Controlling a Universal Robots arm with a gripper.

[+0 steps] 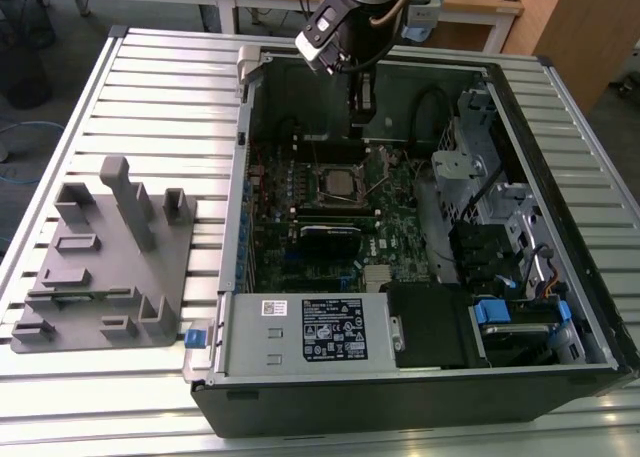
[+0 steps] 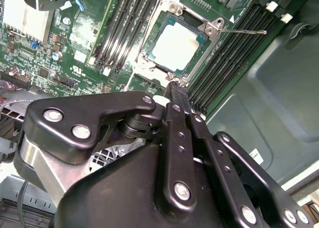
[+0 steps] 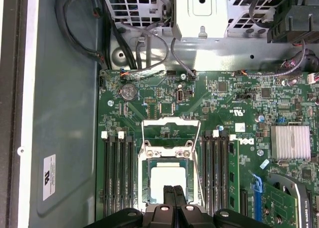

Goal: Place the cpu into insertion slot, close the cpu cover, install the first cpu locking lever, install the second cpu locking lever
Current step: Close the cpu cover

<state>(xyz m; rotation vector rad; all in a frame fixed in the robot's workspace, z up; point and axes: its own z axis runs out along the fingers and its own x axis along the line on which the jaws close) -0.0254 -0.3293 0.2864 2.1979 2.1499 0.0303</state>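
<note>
The cpu (image 3: 167, 180) lies flat in the insertion slot (image 3: 145, 182) on the green motherboard, its pale metal top showing in both wrist views (image 2: 175, 47). The cpu cover (image 3: 171, 120) is swung open on the far side of the slot, with bare board visible through its cut-out. A thin wire locking lever (image 2: 244, 32) sticks out beside the socket, unlatched; another lever (image 3: 198, 163) runs along the slot's side. My gripper (image 3: 173, 190) hangs above the socket's edge with its two fingers pressed together and nothing between them. In the exterior view the gripper (image 1: 360, 107) is over the open case, above the slot (image 1: 335, 185).
Black memory slots (image 3: 117, 173) flank the socket on both sides. A finned heat sink (image 3: 290, 141), a metal drive cage (image 3: 209, 13) and loose cables (image 3: 79, 33) lie around it. The power supply (image 1: 320, 332) sits at the case front. A grey fixture plate (image 1: 110, 257) stands on the exterior view's left.
</note>
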